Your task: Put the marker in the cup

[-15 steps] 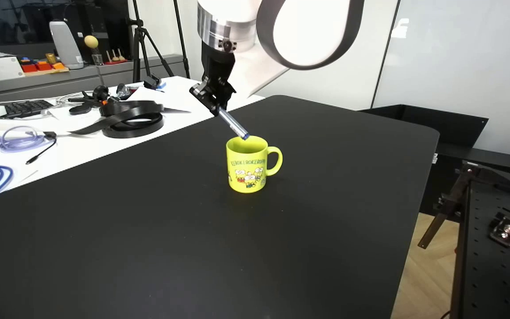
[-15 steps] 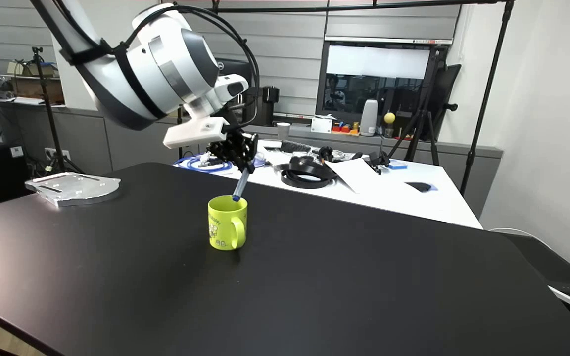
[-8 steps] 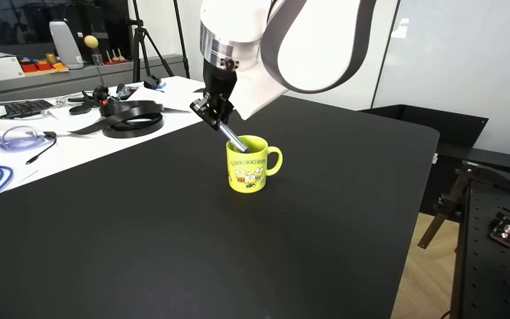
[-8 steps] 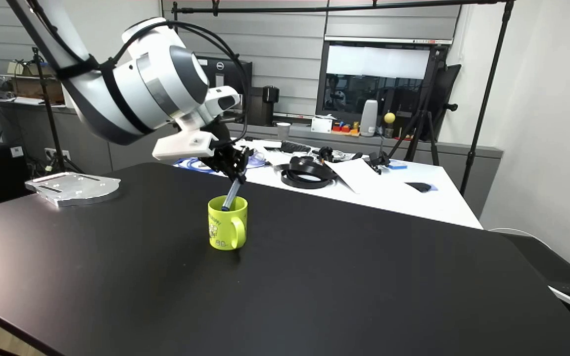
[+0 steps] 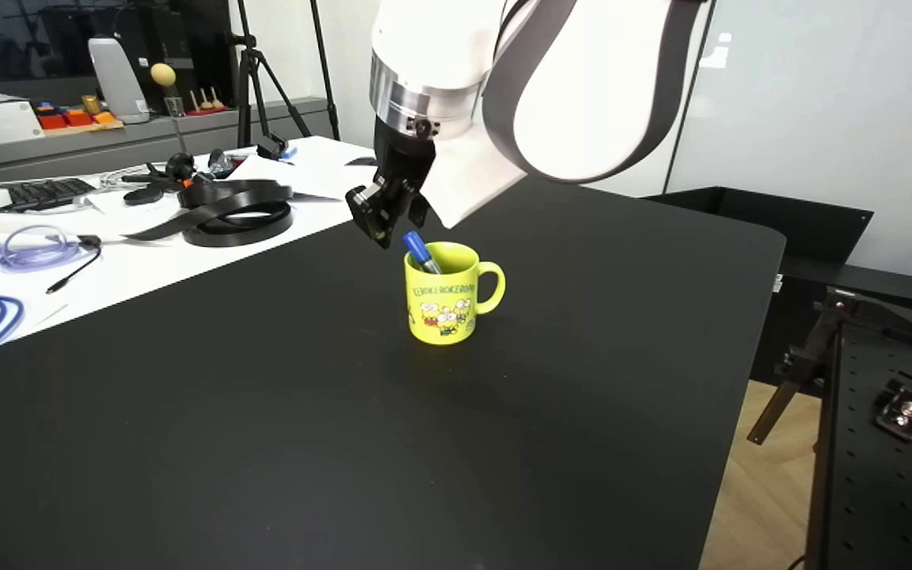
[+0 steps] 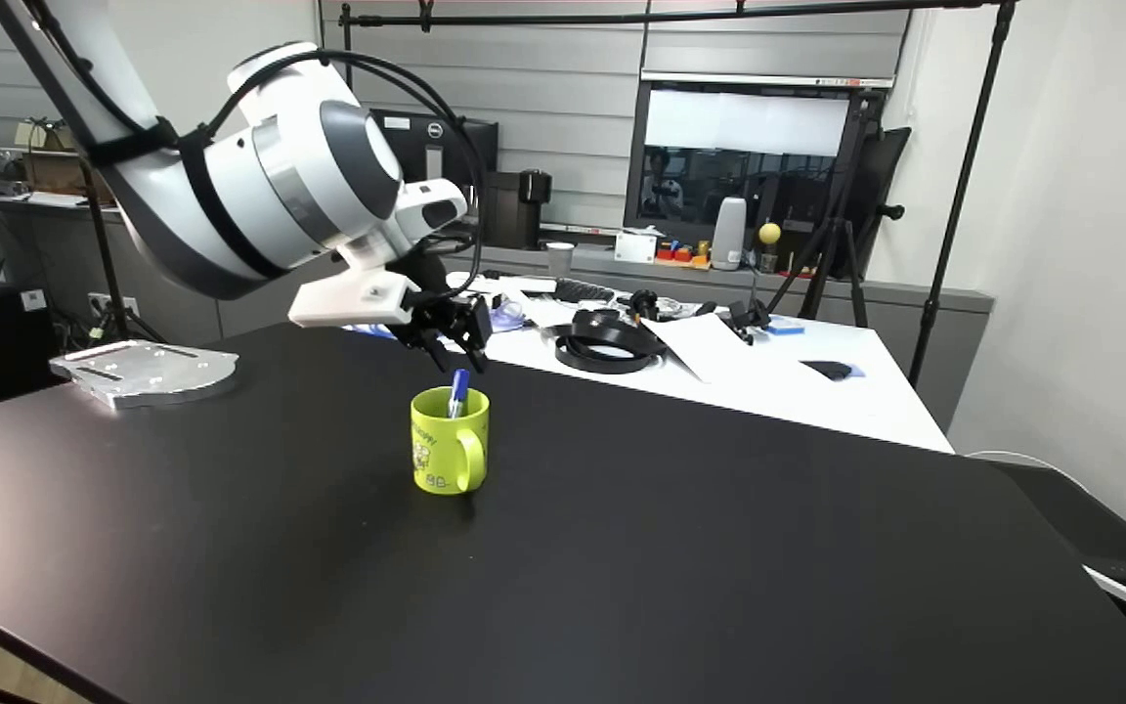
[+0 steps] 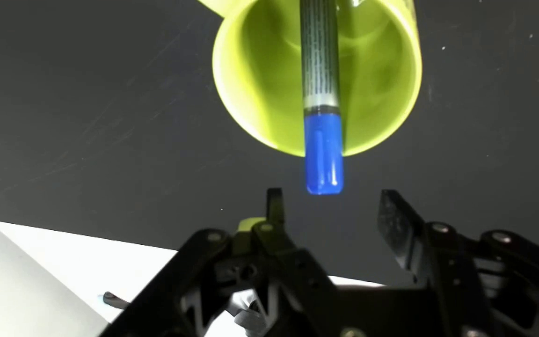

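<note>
Arm (image 6: 255, 186) slanted down, gripper (image 7: 332, 206) spread near the cup (image 5: 442, 309), marker (image 7: 321, 96) leaning inside

In both exterior views the cup (image 6: 444, 445) stands on the worktop (image 6: 671, 548). In my wrist view the marker (image 7: 322, 100) leans in it, upper end over the rim at six o'clock; where the lower end rests I can't rightly tell. My fingers (image 7: 396, 227) lie clear of it, near seven and at five. In an exterior view a plate (image 6: 148, 372) lies on the worktop past nine o'clock from the cup, a side table (image 6: 837, 403) behind, twelve to three.
</note>
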